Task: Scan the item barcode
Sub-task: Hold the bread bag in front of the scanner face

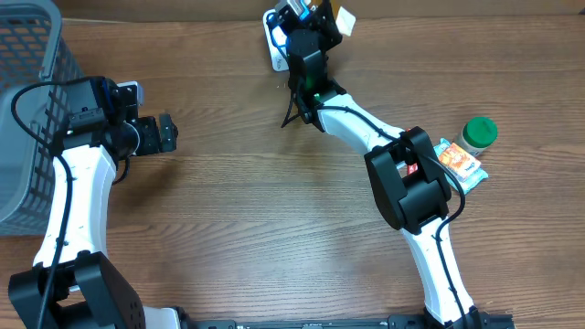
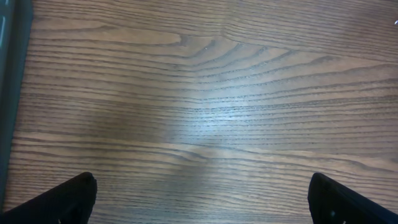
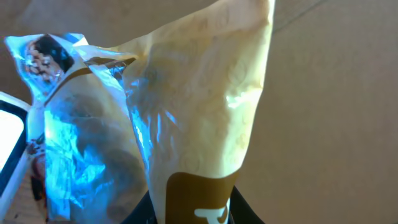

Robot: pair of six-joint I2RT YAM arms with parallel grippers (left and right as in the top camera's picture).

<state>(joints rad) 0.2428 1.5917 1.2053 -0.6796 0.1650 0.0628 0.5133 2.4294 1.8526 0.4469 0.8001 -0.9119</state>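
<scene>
Currently, overhead: the right claw (image 1: 306,23) is out at the far side of the table (image 1: 274,210), pinched narrow on a packet (image 1: 345,18). A yellow corner of the packet sticks out to one side of the claw. The white scanner (image 1: 274,41) sits just beside and below the claw on the other side. The left claw (image 1: 157,134) is wide and holds nothing, well apart from all that, with the basket (image 1: 27,100) behind its arm. A jar (image 1: 478,132) and an orange pack (image 1: 457,161) lie well behind the right claw, by its elbow.

Left wrist: only bare table (image 2: 205,106) ahead of the claw (image 2: 202,208). Its fingertips (image 2: 68,199) sit far apart at the bottom corners.

Right wrist: the packet (image 3: 205,93) fills the view, rising straight out of the jaws, with a yellow face and clear crinkled film to its left. The scanner (image 3: 9,143) edge peeks in left of the packet, lower down. No barcode is visible here, so I can't tell which face carries it.

My read is that the step in hand is presenting the code to the scanner.
- Grip firm: the film looks slippery and floppy.
- Roll the wrist slowly until a flat printed face points at the scanner.
- Hold the packet near the scanner without touching it, then pause.
- Wrinkles and glare could spoil the read.
- The left claw isn't needed.
</scene>
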